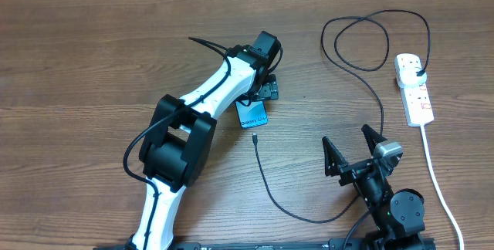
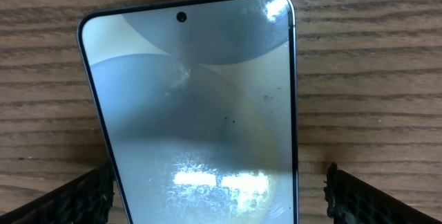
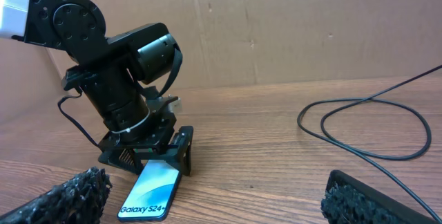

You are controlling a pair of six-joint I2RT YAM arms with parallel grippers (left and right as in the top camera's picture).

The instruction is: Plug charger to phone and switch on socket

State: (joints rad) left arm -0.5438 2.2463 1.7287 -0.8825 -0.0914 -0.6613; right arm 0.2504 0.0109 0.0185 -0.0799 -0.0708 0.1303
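Your left pincer was spread, its black ribbed fingers standing either side of the slim black-edged smartphone with the pale blue screen. One finger sat close against the phone's edge and the other stood clear, so nothing was pinched. The phone lay flat on the brown wood-grain table, its lettered end poking out from under the wrist. Near that end, not touching it, lay the small black connector tip of the long thin black cable. Further out, your right pincer hung spread and empty, well apart from the tip. The cable looped on to its white plug, seated in the white oblong power strip.

The step in hand looked to be steadying the phone. To do it well, you needed to close the left fingers evenly on the long edges without tilting the phone, and to leave the lettered end free. The right pincer then had to take the cable just behind the tip, in line with that end.
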